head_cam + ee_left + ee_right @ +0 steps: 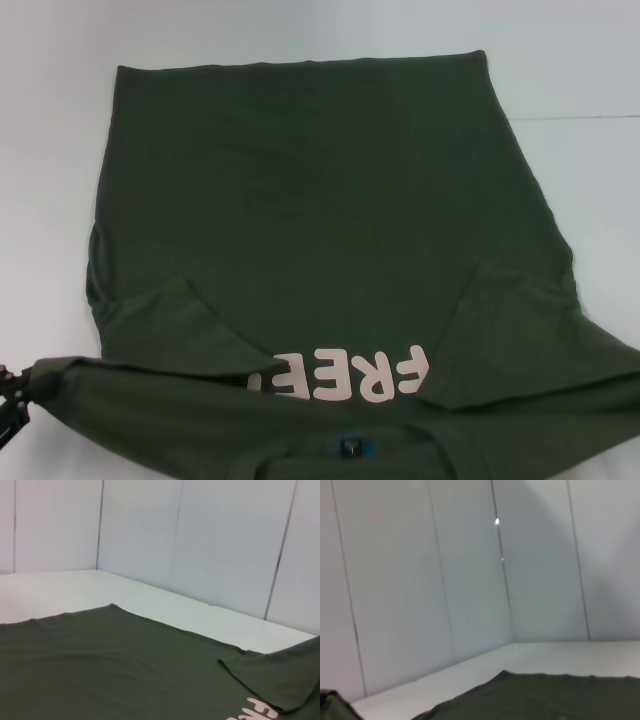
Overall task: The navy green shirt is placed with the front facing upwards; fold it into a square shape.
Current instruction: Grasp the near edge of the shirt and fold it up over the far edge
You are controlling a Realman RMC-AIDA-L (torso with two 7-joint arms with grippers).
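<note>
On white table [60,120], panelled walls [150,535] behind.

The navy green shirt [320,230] lies spread front-up. Both sleeves are folded inward. Its lifted near edge partly hides the pale lettering.

Bare table [60,120] rings the flat shirt [320,220]; walls [200,545] beyond.

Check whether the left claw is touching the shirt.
Touching. The head view shows the left claw at the shirt's bunched near-left edge, with no gap.
</note>
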